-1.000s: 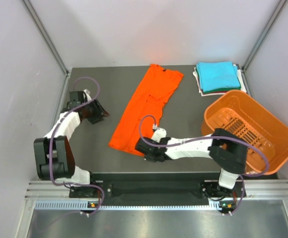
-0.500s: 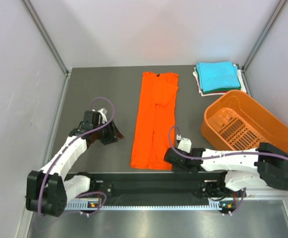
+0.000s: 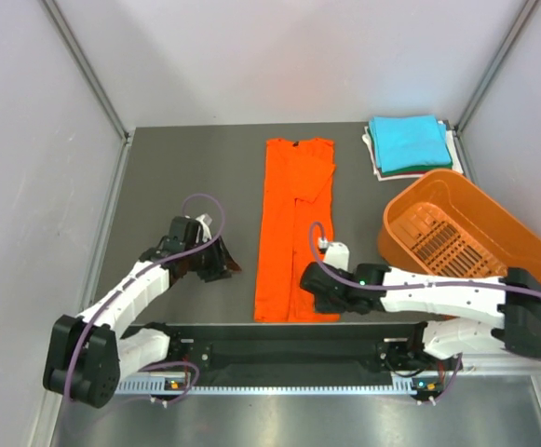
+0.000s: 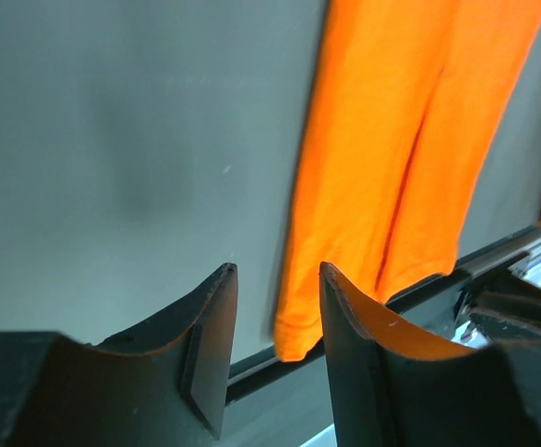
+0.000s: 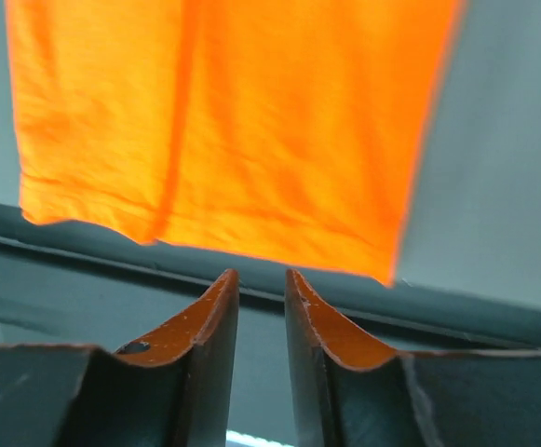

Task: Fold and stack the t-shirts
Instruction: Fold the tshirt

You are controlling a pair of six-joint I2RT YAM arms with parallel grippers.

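Pale walls with metal corner posts close in a dark grey table [image 3: 186, 168]. A plain bright orange cloth t-shirt [image 3: 293, 233] lies flat on it, folded lengthwise into a long narrow strip. It runs down the middle of the surface from near the far edge, where the collar is, to the near edge, where the hem ends.

A turquoise t-shirt folded square [image 3: 408, 142] sits in the far right corner on top of a small pile, with white and dark cloth edges [image 3: 372, 156] showing beneath it. A rigid orange slotted plastic basket [image 3: 507, 247] stands tilted along the right edge, just beside that pile.

The left gripper [image 4: 277, 272] hangs low over bare table to the left of the strip, near the near edge. Its jaws are spread, with nothing between them. The right gripper [image 5: 261, 277] sits at the near right corner of the orange shirt, just short of the hem. Its jaws stand a narrow gap apart, and no cloth is caught in that gap.
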